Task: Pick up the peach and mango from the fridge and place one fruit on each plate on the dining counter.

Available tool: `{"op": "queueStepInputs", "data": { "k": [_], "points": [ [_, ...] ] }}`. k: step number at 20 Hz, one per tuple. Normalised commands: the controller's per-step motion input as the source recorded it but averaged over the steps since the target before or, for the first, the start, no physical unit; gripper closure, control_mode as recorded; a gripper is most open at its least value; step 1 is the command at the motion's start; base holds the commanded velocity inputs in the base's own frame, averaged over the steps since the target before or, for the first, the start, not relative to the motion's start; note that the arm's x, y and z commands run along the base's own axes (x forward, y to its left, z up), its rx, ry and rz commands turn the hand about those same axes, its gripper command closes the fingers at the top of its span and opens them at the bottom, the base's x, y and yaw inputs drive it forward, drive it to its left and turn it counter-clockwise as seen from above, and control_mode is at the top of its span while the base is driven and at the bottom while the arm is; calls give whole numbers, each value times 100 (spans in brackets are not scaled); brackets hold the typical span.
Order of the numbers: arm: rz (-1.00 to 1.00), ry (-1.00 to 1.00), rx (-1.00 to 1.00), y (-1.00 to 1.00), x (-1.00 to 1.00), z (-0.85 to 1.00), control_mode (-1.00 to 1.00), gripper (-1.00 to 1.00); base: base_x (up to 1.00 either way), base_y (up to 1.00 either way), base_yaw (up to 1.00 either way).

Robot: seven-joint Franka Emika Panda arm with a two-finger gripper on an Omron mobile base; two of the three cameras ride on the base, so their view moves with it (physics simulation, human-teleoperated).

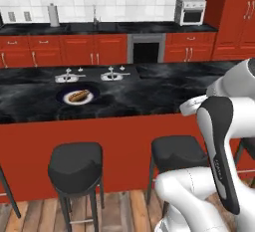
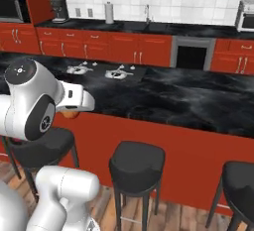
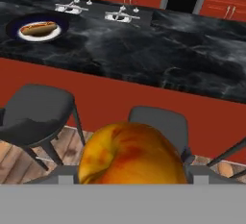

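The round orange peach with a reddish blush (image 3: 132,153) sits clamped in the robot's fingers, short of the glossy black marble countertop (image 3: 158,59). The carry appears underway; next, reaching a small white dark-rimmed plate (image 3: 39,30), which apparently already holds a hot dog (image 3: 38,27).

A hot dog (image 1: 78,95) lies at nine o'clock on the black marble top. Beyond it, toward twelve o'clock, two silver taps (image 1: 92,73) sit side by side. Three black stools (image 2: 136,162) stand along the red front at six o'clock. Against the far wall, a toaster oven (image 1: 190,11) rests at one o'clock, with a paper towel roll (image 1: 53,14) at eleven.
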Motion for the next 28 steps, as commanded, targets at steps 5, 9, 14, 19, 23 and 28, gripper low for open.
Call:
{"op": "queueStepInputs", "data": {
  "k": [5, 9, 14, 19, 23, 28],
  "points": [
    [0, 0, 0, 0, 0, 0, 100, 100, 9, 100, 0],
    [0, 0, 0, 0, 0, 0, 100, 100, 10, 100, -7],
    [0, 0, 0, 0, 0, 0, 100, 100, 46, 49, -20],
    [0, 0, 0, 0, 0, 0, 100, 100, 71, 15, -36],
    [0, 0, 0, 0, 0, 0, 100, 100, 43, 44, -15],
    [0, 0, 0, 0, 0, 0, 100, 100, 5, 24, 0]
  ]
}}
